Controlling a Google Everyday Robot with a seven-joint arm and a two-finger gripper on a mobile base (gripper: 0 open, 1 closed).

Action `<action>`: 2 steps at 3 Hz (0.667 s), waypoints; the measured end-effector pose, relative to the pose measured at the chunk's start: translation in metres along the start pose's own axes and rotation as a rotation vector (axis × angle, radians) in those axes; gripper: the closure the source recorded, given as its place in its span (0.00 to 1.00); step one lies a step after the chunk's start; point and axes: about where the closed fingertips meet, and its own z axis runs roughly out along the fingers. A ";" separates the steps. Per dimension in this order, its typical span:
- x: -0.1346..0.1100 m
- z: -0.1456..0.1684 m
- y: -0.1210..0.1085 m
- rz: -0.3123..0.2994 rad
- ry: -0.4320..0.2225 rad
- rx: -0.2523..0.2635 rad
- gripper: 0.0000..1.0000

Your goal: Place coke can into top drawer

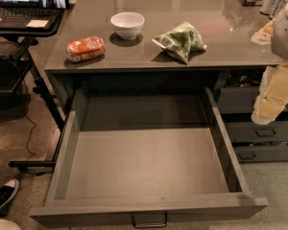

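So, the table (144, 56) carries everything, with the top drawer (149, 162) pulled wide open below. At the right edge the hand (271, 102) hangs, wide open. Sideways near the table's front-left corner lies the coke can (85, 48), beside the white bowl (127, 24).

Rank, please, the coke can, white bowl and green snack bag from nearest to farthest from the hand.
From the hand at the right edge:
1. Green snack bag, right of centre.
2. White bowl, farther back.
3. Coke can, far left.
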 end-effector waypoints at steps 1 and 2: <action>0.000 0.000 0.000 0.000 0.000 0.000 0.00; -0.022 0.009 -0.018 0.048 -0.077 0.015 0.00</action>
